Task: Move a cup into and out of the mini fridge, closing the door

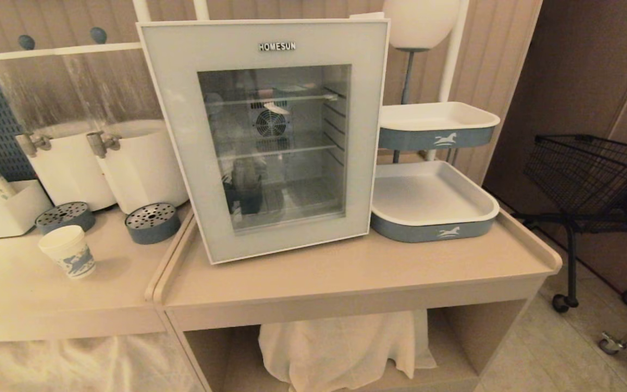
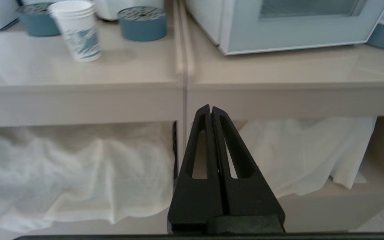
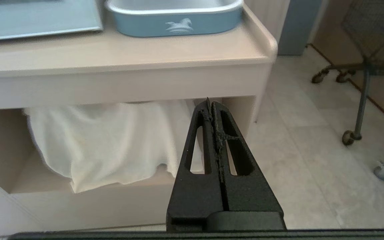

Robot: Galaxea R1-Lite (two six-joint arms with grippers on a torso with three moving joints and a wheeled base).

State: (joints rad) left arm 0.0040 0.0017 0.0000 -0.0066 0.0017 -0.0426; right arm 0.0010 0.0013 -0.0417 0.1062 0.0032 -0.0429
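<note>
Both grippers hung low in front of the counters, below the tabletops. The left gripper (image 2: 211, 111) had its fingers pressed together and held nothing; the right gripper (image 3: 211, 106) was the same. Farther up, the cup (image 1: 68, 251) stood on the left counter, well apart from both. Behind, the fridge (image 1: 172, 163) had its door (image 1: 270, 136) closed.

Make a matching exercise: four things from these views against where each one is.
Things:
1. cup
2. fridge
3. lower tray
4. white cloth

Places:
A. under the counter
B. right of the fridge
C. left counter, near the drip trays
D. right counter, door shut

Pairs: 1-C, 2-D, 3-B, 4-A
</note>
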